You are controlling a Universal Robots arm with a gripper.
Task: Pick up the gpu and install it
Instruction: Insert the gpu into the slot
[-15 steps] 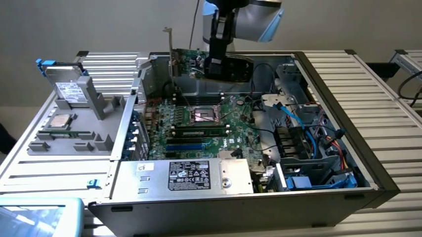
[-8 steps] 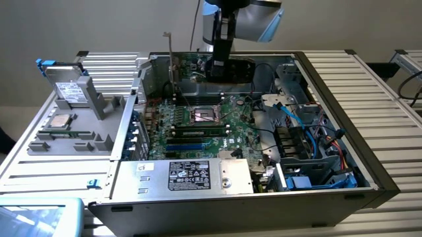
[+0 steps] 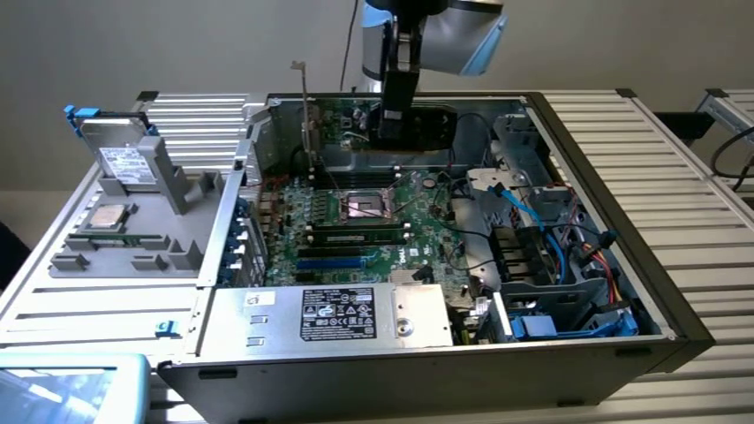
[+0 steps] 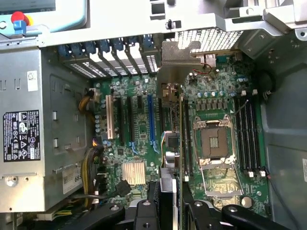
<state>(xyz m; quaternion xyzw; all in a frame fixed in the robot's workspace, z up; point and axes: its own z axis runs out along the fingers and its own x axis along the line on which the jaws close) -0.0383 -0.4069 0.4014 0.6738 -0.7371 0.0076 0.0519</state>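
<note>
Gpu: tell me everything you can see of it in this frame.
The gpu, a thin card with a silver metal bracket at one end, is seen edge-on, clamped by the black end effector. It hangs upright above the green motherboard of the open grey computer case, bracket rising past the case's rim, not seated in any slot.

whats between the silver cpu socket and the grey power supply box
Wrist view: a long blue slot, a long white slot and, above them, the edge-on gpu card the pincer holds.
</note>
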